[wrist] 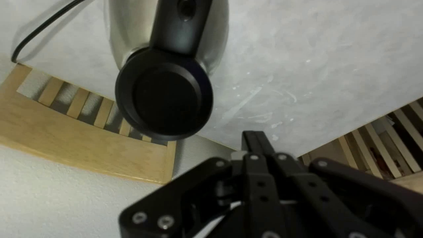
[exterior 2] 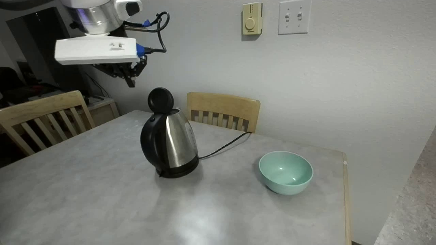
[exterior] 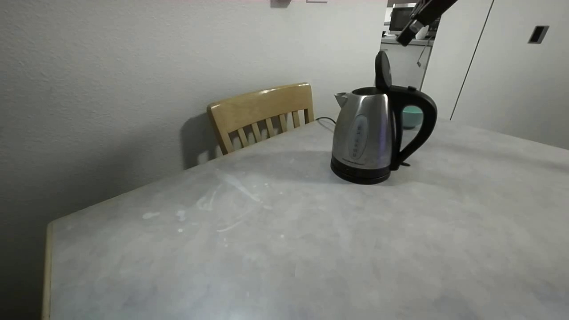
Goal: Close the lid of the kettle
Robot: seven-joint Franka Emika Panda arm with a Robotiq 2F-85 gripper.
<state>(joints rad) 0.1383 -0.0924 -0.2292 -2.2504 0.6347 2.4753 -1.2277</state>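
The silver and black kettle stands upright on the table in both exterior views (exterior: 364, 138) (exterior 2: 180, 139), and its upper part shows in the wrist view (wrist: 130, 23). Its round black lid is open and stands up at the handle side of the top opening in both exterior views (exterior: 382, 71) (exterior 2: 160, 100); it also shows in the wrist view (wrist: 165, 96). My gripper (wrist: 257, 137) is shut with its fingertips together and nothing between them. It hangs above the lid, apart from it, in both exterior views (exterior: 404, 38) (exterior 2: 131, 82).
A light green bowl (exterior 2: 285, 173) stands on the grey table (exterior 2: 102, 200), partly hidden behind the handle in an exterior view. A black cord (exterior 2: 224, 146) runs from the kettle base to the table edge. A wooden chair (exterior 2: 223, 105) stands between table and wall.
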